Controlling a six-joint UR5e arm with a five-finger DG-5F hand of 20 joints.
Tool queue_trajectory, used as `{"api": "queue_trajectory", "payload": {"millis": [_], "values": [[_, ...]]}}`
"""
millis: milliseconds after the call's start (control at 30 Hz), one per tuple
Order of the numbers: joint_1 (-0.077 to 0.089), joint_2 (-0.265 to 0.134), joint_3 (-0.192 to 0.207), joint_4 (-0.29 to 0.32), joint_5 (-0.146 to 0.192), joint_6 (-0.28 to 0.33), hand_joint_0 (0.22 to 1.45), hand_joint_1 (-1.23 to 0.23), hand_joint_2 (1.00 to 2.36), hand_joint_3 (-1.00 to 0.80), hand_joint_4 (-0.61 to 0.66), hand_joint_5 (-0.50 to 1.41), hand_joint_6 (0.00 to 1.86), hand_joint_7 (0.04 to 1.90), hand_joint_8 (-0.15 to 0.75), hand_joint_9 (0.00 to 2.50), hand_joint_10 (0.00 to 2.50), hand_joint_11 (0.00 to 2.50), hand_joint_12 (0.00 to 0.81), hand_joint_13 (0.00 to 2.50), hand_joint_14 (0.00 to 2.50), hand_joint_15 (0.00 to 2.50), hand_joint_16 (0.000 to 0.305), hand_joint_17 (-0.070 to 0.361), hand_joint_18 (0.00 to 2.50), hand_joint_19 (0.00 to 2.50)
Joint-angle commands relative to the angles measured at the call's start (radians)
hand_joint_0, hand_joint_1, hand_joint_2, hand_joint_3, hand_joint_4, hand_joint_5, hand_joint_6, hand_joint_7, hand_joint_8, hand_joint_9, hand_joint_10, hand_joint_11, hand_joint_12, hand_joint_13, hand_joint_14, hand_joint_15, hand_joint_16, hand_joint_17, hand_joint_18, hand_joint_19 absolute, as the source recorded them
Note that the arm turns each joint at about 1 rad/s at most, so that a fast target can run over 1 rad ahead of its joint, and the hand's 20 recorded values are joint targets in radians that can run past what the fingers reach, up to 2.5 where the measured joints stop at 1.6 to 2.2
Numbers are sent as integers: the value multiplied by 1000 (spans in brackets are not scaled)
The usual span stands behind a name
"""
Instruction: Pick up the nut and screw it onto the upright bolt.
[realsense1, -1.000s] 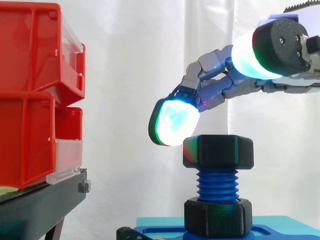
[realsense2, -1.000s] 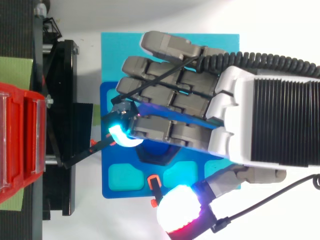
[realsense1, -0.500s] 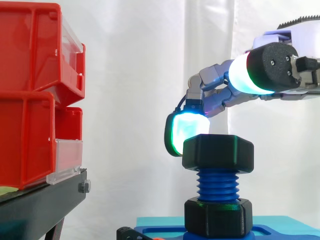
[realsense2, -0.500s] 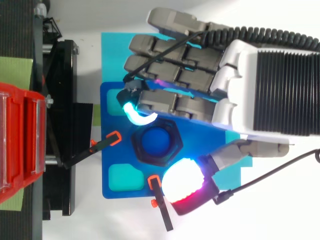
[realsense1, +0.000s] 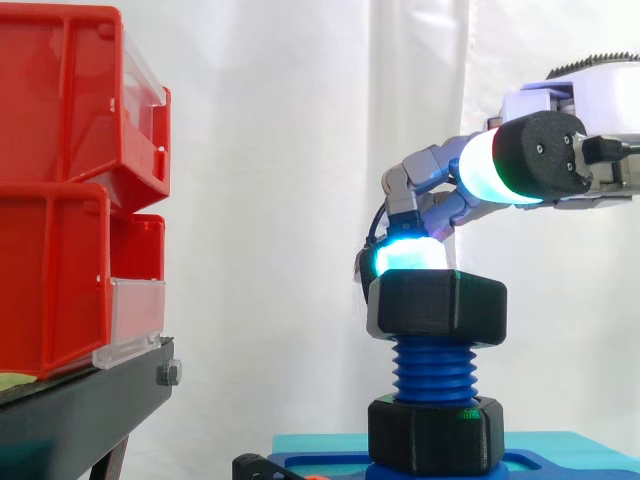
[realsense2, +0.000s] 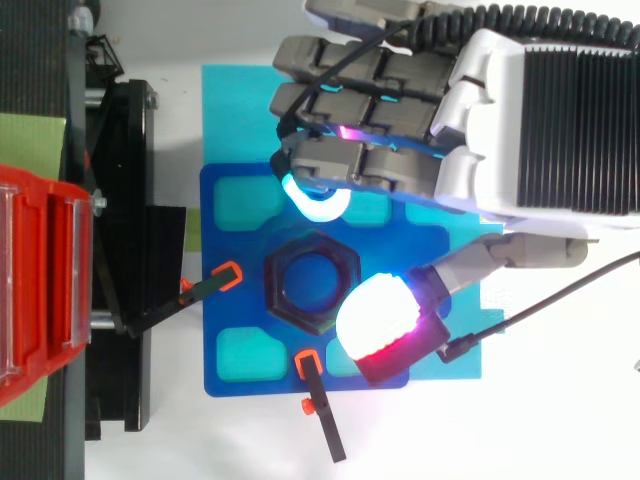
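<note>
The grey-and-white robot hand (realsense2: 540, 110) reaches in from the right of the side view, back upward. Its grey fingers (realsense2: 350, 110) lie side by side and curl downward at the tips, one cyan pad (realsense1: 405, 255) pointing down. The thumb (realsense2: 378, 315), its pad glowing white and magenta, is held apart and higher, and nothing is grasped.

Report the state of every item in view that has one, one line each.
Blue threaded bolt: upright on the blue base plate.
Upper black hexagonal nut: threaded on the bolt's top, not gripped.
Lower black hexagonal nut: seated at the bolt's foot.
Hand: fingers curled, holding nothing, one cyan pad at the upper nut's top rim.
Red plastic bins: stacked.
</note>
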Motion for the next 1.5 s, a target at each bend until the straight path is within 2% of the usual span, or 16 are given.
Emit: {"api": "queue_trajectory", "payload": {"millis": [0,167,233,400,567,767,867,1467], "values": [[-6,1,-1,3,-9,1,522,-107,1000,-500,273,-103,504,1027,272,615,0,0,339,457,0,0,39,88,175,0],[-7,1,35,8,-32,-1,516,-98,1000,-500,226,-130,503,820,260,574,0,0,341,439,0,0,41,92,170,0],[-6,1,36,8,-34,-1,513,-94,1000,-500,210,-140,502,751,254,558,0,0,339,419,0,0,42,94,157,0],[10,-1,36,28,-31,-1,510,-84,1000,-500,206,-144,502,704,247,534,0,0,341,388,0,0,43,97,131,0],[30,-1,36,32,-22,-2,509,-75,1000,-500,205,-142,502,700,247,524,0,0,344,375,0,0,43,97,118,0],[47,-1,35,31,-6,-1,510,-73,1000,-500,205,-141,502,698,245,521,0,0,345,372,0,0,43,97,115,0],[53,-1,21,34,-5,2,510,-72,1000,-500,208,-140,502,706,248,522,0,0,345,372,0,0,43,97,115,0],[54,-1,19,34,-5,16,516,-83,1000,-500,241,-124,503,854,266,539,0,0,353,392,0,0,43,97,149,0]]}}
